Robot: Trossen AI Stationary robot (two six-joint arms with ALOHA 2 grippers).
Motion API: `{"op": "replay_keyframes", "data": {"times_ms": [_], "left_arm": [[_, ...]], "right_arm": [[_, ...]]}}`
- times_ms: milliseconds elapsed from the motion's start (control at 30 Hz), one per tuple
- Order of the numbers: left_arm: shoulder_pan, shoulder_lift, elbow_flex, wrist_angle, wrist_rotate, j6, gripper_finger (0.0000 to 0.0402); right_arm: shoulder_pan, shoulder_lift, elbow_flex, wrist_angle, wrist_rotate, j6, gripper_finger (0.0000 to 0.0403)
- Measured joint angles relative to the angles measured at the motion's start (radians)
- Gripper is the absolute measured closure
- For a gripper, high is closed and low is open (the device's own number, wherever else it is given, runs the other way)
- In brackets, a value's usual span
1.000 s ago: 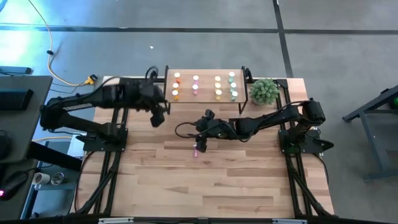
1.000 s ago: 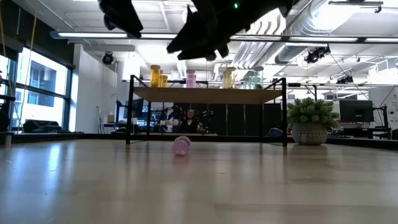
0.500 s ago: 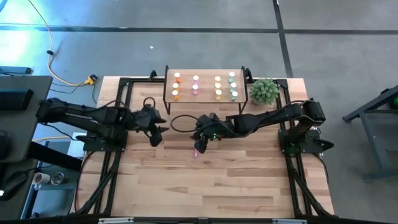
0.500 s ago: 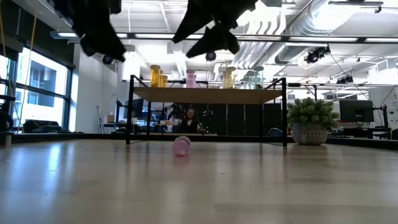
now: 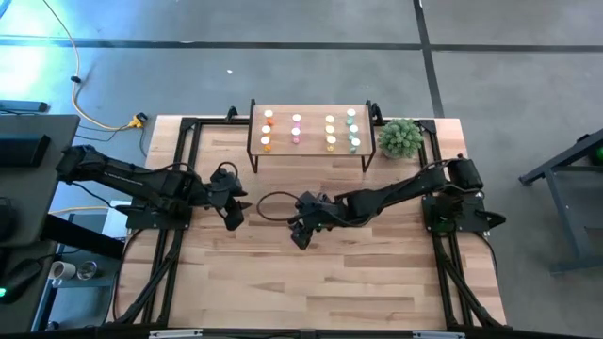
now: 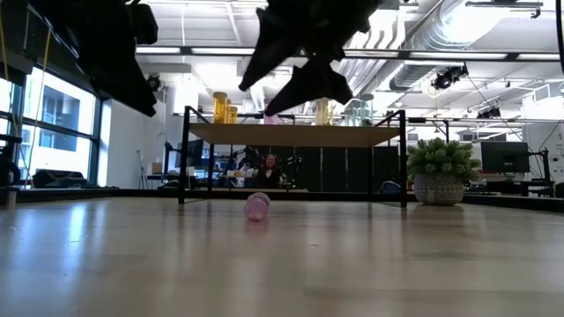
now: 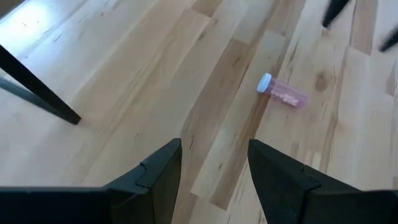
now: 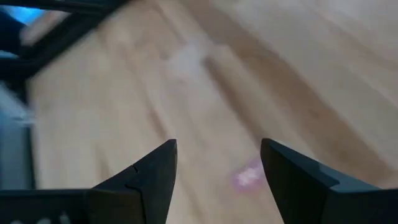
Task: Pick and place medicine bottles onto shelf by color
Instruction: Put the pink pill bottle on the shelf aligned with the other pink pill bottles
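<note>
Both arms have pulled nearer: the right gripper (image 5: 300,235), jaws spread, hangs above the lying pink bottle (image 6: 257,206); the left gripper (image 5: 232,215), parted and empty, waits left. A descending finger could roll the bottle away.

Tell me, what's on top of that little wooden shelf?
Small white-capped bottles stand on the shelf in four rows: orange, pink, yellow, green. From table height, the right pincer hides some pink ones.
</note>
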Motion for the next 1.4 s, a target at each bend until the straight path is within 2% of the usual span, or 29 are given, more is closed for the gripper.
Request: {"op": "replay_keyframes", "data": {"times_ms": [200,367,467,567,700,867,1100,1400], "left_arm": [[0.000,0.000,0.000,-0.002,0.001,-0.001,0.0229],[0.000,0.000,0.000,-0.004,0.004,0.030,0.0229],[0.001,0.000,0.000,-0.004,0.024,0.034,0.0229],[0.009,0.001,0.000,-0.005,0.029,0.079,0.0229],[0.022,0.001,0.000,-0.010,0.029,0.170,0.0229],[0.043,0.001,0.000,-0.017,0.031,0.184,0.0229],[0.061,0.001,0.000,-0.074,0.045,0.168,0.0229],[0.090,0.001,0.000,-0.082,0.045,0.137,0.0229]], "right_arm": [[0.055,0.012,0.009,0.155,-0.034,0.001,0.0180],[0.099,0.012,0.115,0.156,0.009,-0.057,0.0180],[0.124,0.019,0.198,0.115,0.059,-0.127,0.0180],[0.130,0.036,0.266,-0.012,0.118,-0.136,0.0180],[0.095,0.074,0.320,-0.200,0.140,0.007,0.0180],[0.063,0.144,0.343,-0.346,0.073,0.222,0.0180],[0.054,0.221,0.342,-0.380,0.060,0.357,0.0180],[0.040,0.325,0.342,-0.391,0.040,0.447,0.0180]]}}
